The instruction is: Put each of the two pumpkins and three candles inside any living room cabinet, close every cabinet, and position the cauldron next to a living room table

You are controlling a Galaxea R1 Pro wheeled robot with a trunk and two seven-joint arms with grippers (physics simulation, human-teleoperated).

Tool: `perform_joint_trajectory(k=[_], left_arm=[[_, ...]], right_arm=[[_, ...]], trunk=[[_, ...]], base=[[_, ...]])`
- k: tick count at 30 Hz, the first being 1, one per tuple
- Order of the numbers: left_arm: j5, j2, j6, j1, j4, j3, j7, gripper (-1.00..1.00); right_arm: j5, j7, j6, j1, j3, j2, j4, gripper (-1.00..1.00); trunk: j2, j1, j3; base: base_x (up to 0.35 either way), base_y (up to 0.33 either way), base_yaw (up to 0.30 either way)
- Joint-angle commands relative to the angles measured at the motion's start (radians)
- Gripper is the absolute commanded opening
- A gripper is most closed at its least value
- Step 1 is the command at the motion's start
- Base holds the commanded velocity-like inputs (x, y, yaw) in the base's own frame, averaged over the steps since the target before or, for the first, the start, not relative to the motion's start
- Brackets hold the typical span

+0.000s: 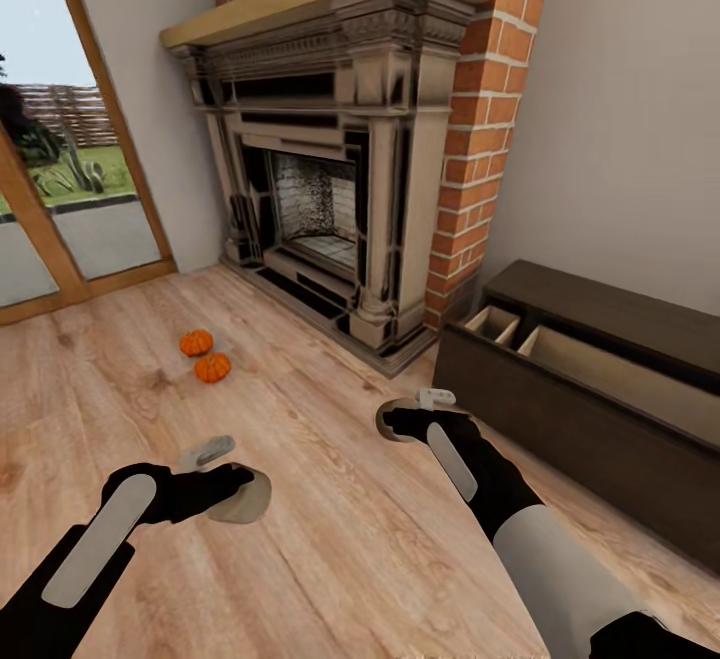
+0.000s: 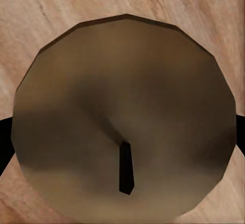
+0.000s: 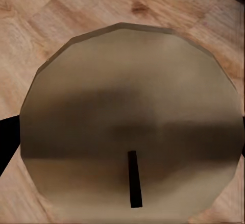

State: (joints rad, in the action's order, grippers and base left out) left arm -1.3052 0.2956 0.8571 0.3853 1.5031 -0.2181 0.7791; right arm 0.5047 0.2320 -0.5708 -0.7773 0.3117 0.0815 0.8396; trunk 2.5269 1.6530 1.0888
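Nearest, each wrist view looks down on the round tan top of a candle with a dark wick: one in the left gripper [image 1: 235,494], one in the right gripper [image 1: 400,419]. From the head view, the left candle [image 2: 125,117] sits at about 7 o'clock, low over the wooden floor [image 1: 330,539], and the right candle [image 3: 130,122] near the middle. Both grippers appear closed around their candles, black fingers just edging each disc, though the contact itself is hidden. Each candle stands with its axis roughly upright, wick end toward the wrist camera.

Farther out, the cabinet [image 1: 560,409] lies at about 3 o'clock, its long axis running from near the fireplace toward the lower right. Its front drawer is open, showing pale divided compartments. The right gripper is plainly the nearer one, with bare floor between it and the cabinet's front; the coming move likely carries that candle rightward and over the front wall.

Beyond, at about 8 o'clock, the two pumpkins [image 1: 205,356] sit almost touching on the floor before the fireplace [image 1: 330,209], nearer the left arm.
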Motion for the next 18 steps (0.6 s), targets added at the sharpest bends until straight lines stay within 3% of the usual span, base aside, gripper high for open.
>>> perform_joint_trajectory(k=[1, 18], left_arm=[[-0.010, 0.001, -0.001, 0.001, 0.002, -0.001, 0.011, -1.00], [-0.010, 0.001, -0.001, 0.001, 0.002, -0.001, 0.009, -1.00]], right_arm=[[0.011, 0.009, -0.001, -0.001, 0.003, 0.000, 0.001, -1.00], [0.011, 0.009, -0.001, -0.001, 0.003, -0.001, 0.001, -1.00]], trunk=[[0.000, 0.000, 0.001], [0.000, 0.000, -0.003]], base=[[0.000, 0.000, -0.291], [0.000, 0.000, -0.291]])
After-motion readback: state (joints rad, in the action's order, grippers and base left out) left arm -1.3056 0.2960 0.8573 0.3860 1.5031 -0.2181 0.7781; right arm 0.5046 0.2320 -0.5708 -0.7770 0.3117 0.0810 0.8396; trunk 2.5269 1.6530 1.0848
